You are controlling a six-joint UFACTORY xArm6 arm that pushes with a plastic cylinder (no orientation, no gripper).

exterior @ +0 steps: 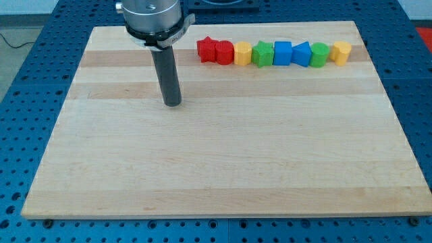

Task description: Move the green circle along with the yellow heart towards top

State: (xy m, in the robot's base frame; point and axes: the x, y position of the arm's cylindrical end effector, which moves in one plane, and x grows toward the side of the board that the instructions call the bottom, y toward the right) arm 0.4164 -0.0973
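On the pale wooden board, a touching row of eight coloured blocks lines the frame's upper right, the gripperless dark rod's tip well left, touching nothing, no readable writing.

A robotics lab bench, pale wooden table lying on a blue metal plate drilled with rows of holes, robot arm's metal mount overhead, loose black cable at the view's left
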